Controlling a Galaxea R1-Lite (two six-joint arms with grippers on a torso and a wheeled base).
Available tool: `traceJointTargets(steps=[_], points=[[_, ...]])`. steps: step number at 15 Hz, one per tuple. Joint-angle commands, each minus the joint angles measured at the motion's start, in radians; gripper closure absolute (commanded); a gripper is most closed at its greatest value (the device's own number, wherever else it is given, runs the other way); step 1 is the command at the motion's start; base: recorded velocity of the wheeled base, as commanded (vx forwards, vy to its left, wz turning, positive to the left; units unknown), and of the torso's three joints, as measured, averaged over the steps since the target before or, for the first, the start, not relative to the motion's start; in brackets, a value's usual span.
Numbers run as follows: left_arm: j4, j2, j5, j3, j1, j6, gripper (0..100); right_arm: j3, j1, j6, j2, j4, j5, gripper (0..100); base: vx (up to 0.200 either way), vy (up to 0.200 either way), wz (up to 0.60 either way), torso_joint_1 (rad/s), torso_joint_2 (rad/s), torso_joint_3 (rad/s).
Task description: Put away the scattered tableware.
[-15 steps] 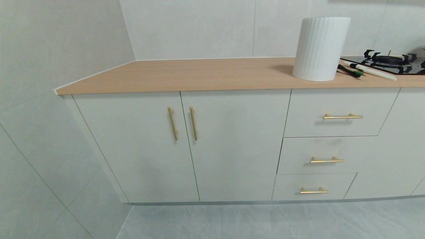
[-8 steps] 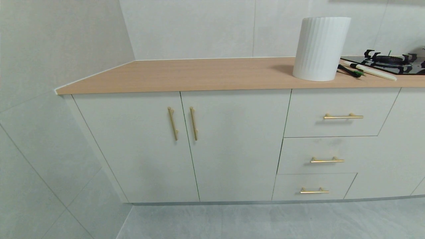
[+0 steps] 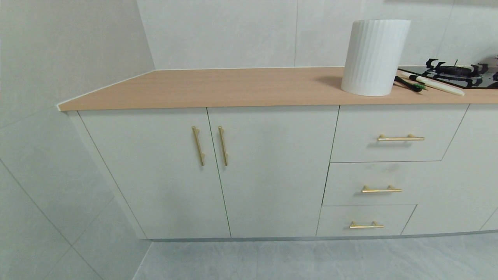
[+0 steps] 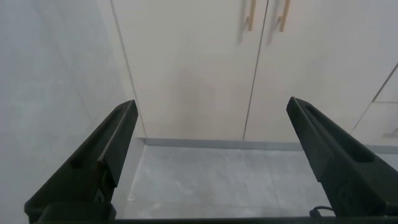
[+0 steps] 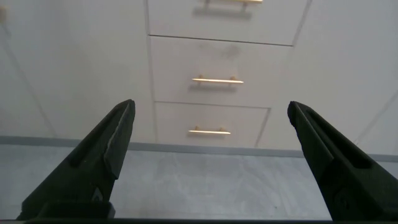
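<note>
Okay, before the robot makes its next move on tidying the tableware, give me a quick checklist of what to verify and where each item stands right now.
1. Left tool open and empty: ok, jaws wide apart.
2. Right tool open and empty: ok.
3. Utensils located: ok, lying on the countertop beside the white ribbed container.
4. Container upright: ok.
5. Tools up at the utensils: not ok, both point at the cabinet fronts near the floor.
6. Room inside the container: cannot tell.
</note>
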Motion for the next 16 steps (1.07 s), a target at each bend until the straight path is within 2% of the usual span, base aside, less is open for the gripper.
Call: traceJointTargets(steps=[1,8,16], points=[[-0.001,0.001,0.0,0.0,0.0,0.0,0,0.0,0.0,0.0,0.003,0.0,0.0,0,0.0,-0.2,0.0,0.007,0.01,0.002],[-0.001,0.001,0.0,0.0,0.0,0.0,0,0.0,0.0,0.001,0.003,0.0,0.002,0,0.0,-0.2,0.0,0.002,0.0,0.003],[-0.001,0.001,0.0,0.0,0.0,-0.006,0,0.0,0.0,0.003,0.003,0.0,0.003,0,0.0,0.0,0.0,0.0,0.0,0.0]])
